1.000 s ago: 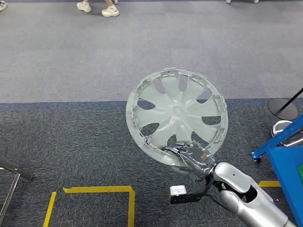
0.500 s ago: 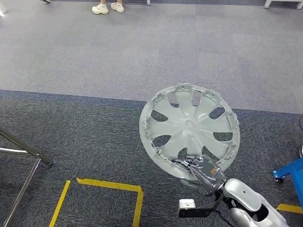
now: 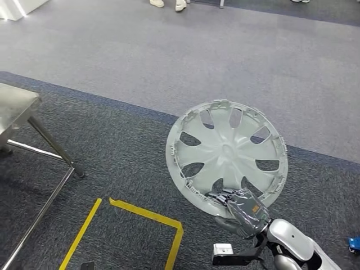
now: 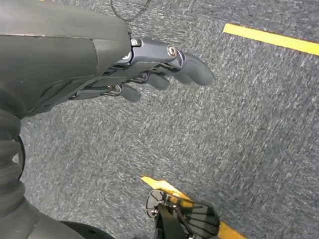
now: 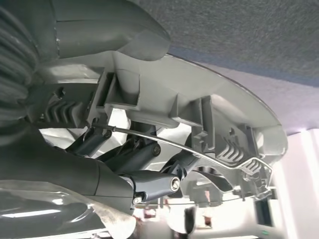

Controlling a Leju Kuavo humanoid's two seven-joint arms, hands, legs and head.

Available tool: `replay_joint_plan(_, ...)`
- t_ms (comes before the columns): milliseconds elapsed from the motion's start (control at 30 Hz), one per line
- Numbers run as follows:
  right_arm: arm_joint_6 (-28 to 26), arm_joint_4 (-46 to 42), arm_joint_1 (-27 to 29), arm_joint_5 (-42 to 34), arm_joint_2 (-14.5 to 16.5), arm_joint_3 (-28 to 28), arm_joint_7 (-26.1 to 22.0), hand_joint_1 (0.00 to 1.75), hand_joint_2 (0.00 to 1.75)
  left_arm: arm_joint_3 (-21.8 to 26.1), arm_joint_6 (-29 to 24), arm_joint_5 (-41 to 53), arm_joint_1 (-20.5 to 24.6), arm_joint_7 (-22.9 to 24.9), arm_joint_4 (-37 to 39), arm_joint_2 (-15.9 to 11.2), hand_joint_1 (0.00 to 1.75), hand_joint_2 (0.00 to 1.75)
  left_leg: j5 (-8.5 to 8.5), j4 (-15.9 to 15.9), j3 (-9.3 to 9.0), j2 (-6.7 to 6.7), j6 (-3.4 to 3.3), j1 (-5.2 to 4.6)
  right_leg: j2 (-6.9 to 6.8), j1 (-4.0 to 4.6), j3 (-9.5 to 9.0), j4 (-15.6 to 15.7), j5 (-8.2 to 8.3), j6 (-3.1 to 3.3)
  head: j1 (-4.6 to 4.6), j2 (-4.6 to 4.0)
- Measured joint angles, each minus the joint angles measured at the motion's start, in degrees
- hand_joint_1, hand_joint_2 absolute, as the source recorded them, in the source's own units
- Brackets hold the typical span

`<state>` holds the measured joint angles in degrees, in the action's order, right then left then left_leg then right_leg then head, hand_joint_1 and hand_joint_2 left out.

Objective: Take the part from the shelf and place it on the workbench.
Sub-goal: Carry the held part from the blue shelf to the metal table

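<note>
The part is a silver-grey wheel cover (image 3: 228, 153) with several spoke openings, carried back side up over the dark carpet at the head view's lower right. My right hand (image 3: 243, 210) grips its near rim, the silver forearm coming in from the bottom right corner. Up close, the right wrist view shows the cover's ribbed rim (image 5: 195, 107) and wire ring, with my fingers (image 5: 135, 177) curled under it. My left hand (image 4: 150, 69) hangs over the carpet, fingers stretched out and holding nothing.
A metal table corner (image 3: 17, 107) with slanted legs (image 3: 55, 149) stands at the left. Yellow floor tape (image 3: 144, 216) marks a box on the dark carpet in front of me. A person's feet (image 3: 170, 3) stand on the lighter carpet far ahead.
The camera has turned: more of the metal table slid into view from the left, and the blue cart left the right edge. The wheel cover stays in my right hand.
</note>
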<state>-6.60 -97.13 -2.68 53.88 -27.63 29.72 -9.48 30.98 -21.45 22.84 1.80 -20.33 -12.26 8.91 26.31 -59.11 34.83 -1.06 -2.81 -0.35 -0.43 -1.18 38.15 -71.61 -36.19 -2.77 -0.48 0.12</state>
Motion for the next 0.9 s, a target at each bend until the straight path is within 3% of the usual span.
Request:
replay_joint_plan(33,0.01,0.00,0.10,0.02,0.00,-0.01,0.00,1.75,1.75,-0.04,0.01,0.00,0.01,0.00,0.00,0.01,0.00,1.75,0.03,-0.01,-0.05,-0.74,-0.05,-0.05,0.24,0.03,1.57,-2.52,-0.45,-0.01,0.03,0.00)
replay_joint_plan(67,0.02,0.00,0.16,0.04,0.00,0.00,-0.02,1.75,1.75,-0.07,-0.01,-0.01,-0.01,-0.02,-0.01,0.00,0.00,1.75,0.05,-0.03,-0.13,-1.53,-0.06,-0.09,0.33,0.04,2.20,-3.01,0.28,0.03,0.03,-0.01)
replay_joint_plan(133,0.12,0.03,0.07,0.04,0.01,0.01,-0.24,1.75,1.75,-0.08,-0.11,-0.08,-0.05,-0.21,-0.02,0.02,0.00,1.75,0.12,-0.12,-0.35,-3.14,0.05,-0.06,1.01,-0.05,0.32,2.33,4.54,0.21,0.03,-0.01)
replay_joint_plan(200,0.73,0.39,-1.10,-0.14,0.11,0.19,-1.08,1.75,1.75,0.10,-0.34,-0.39,0.02,-0.56,-0.06,0.11,0.00,1.75,0.28,-0.44,-0.15,-4.50,0.43,-0.09,3.61,-0.34,-2.91,9.42,7.64,0.33,0.01,0.00)
replay_joint_plan(267,2.12,1.74,-3.94,-0.80,0.65,0.85,-2.52,1.75,1.75,0.59,-0.82,-0.89,0.20,-0.77,-0.15,0.43,0.00,1.75,0.18,-0.62,0.40,-5.48,1.04,-0.01,5.25,-0.44,-4.25,12.14,7.96,0.39,-0.01,0.01)
replay_joint_plan(333,3.71,4.03,-8.06,-2.05,1.78,1.92,-3.98,1.75,1.75,1.26,-1.38,-1.21,0.37,-0.79,-0.23,0.94,0.00,1.75,0.02,-0.64,0.74,-5.89,1.66,0.11,4.30,-0.44,-4.39,12.49,8.08,0.74,0.00,0.01)
replay_joint_plan(400,4.79,6.40,-11.95,-3.36,3.02,3.04,-4.90,1.75,1.75,1.98,-1.65,-1.34,0.63,-0.72,-0.26,1.51,0.00,1.75,1.08,-2.39,1.58,-3.76,2.27,-0.07,2.89,-0.55,-4.72,12.79,8.16,1.40,-0.29,0.01)
replay_joint_plan(467,5.19,8.21,-14.43,-4.17,3.98,4.05,-5.12,1.75,1.75,2.57,-1.66,-1.36,0.99,-0.58,-0.26,1.91,0.00,1.75,4.01,-8.28,4.40,-0.88,2.81,-0.05,1.12,-0.39,-5.11,12.93,7.95,1.99,-0.56,0.01)
replay_joint_plan(533,5.10,9.23,-15.46,-4.57,4.45,4.89,-4.76,1.75,1.75,3.03,-1.44,-1.05,1.08,-0.26,-0.26,2.10,0.00,1.75,6.27,-14.85,7.69,0.04,3.13,0.21,-0.80,-0.21,-5.51,12.92,7.58,2.22,-0.57,0.01)
replay_joint_plan(567,4.99,9.48,-15.52,-4.73,4.51,5.22,-4.48,1.75,1.75,3.24,-1.29,-0.82,0.99,-0.03,-0.26,2.17,0.00,1.75,5.98,-15.85,8.24,0.20,3.21,0.31,-1.70,-0.17,-5.77,12.91,7.34,2.22,-0.57,0.01)
replay_joint_plan(600,4.84,9.60,-15.35,-4.91,4.51,5.51,-4.20,1.75,1.75,3.44,-1.14,-0.60,0.83,0.20,-0.26,2.21,0.00,1.75,4.63,-14.72,7.75,0.42,3.22,0.37,-2.58,-0.15,-6.12,12.91,7.07,2.16,-0.58,0.01)
replay_joint_plan(633,4.66,9.65,-15.02,-5.10,4.47,5.72,-3.98,1.75,1.75,3.58,-1.02,-0.37,0.63,0.36,-0.26,2.22,0.00,1.75,2.48,-11.54,6.25,0.92,3.11,0.39,-3.41,-0.14,-6.55,12.91,6.75,2.06,-0.58,0.01)
replay_joint_plan(700,4.13,9.61,-14.18,-5.33,4.28,5.90,-3.68,1.75,1.75,3.79,-0.86,0.03,0.36,0.46,-0.26,2.19,0.00,1.75,-0.50,-4.48,2.81,3.11,2.64,-0.06,-4.85,0.05,-7.24,12.92,6.13,1.60,-0.60,0.01)
replay_joint_plan(767,3.51,9.30,-13.08,-5.09,3.97,5.76,-3.16,1.75,1.75,3.94,-0.66,0.64,0.23,0.44,-0.26,2.21,0.00,1.75,-0.68,-1.39,1.48,4.39,1.98,-0.58,-6.14,0.36,-7.53,13.04,5.72,0.97,-0.50,0.01)
replay_joint_plan(833,2.99,8.58,-11.51,-4.40,3.74,5.20,-2.39,1.75,1.75,4.08,-0.36,1.49,-0.14,0.36,-0.27,2.22,0.00,1.75,-0.47,-0.81,1.39,3.40,1.33,-0.58,-7.18,0.45,-7.84,13.36,5.40,0.30,-0.40,0.01)
replay_joint_plan(900,2.26,7.52,-9.24,-3.56,3.41,4.17,-1.74,1.75,1.75,4.28,-0.15,2.41,-0.54,0.27,-0.30,2.21,0.00,1.75,-0.48,-0.33,1.01,2.17,0.73,-0.24,-5.15,0.25,-7.48,12.16,4.18,-0.23,-0.24,0.01)
